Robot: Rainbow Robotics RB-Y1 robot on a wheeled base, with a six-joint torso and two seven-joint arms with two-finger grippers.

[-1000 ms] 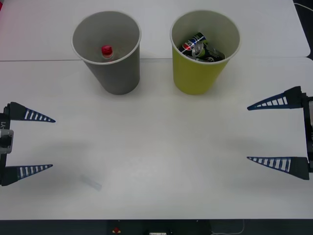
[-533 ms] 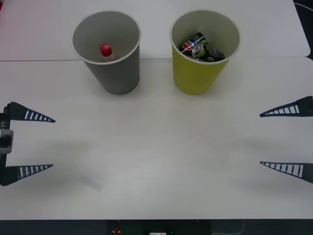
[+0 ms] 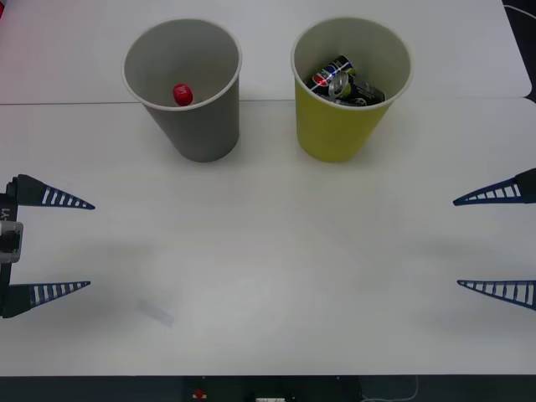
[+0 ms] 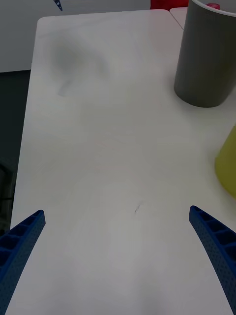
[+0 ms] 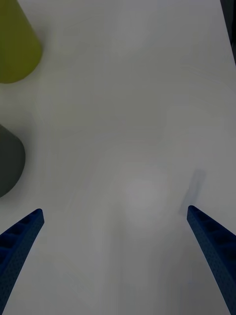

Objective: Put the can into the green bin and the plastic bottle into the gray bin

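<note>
You had the broad white bench [image 3: 268, 276] before you, and on its far side stood the tall gray tapered bin with a white rim [image 3: 197, 126] and, just beside it, the matching yellow-green bin [image 3: 339, 126]. Both jobs looked done: the dented dark can [image 3: 345, 82] lay inside the green bin, and the small clear plastic bottle [image 3: 182, 92] stood in the gray one (you saw little but its red cap). Your left gripper [image 3: 63, 245] and right gripper [image 3: 498, 244] hung at the bench's opposite edges, fingers spread wide and holding nothing. Nothing more seemed called for than parking the arms. The front view looked down into the bins; the wrist views gave you their outer walls.
</note>
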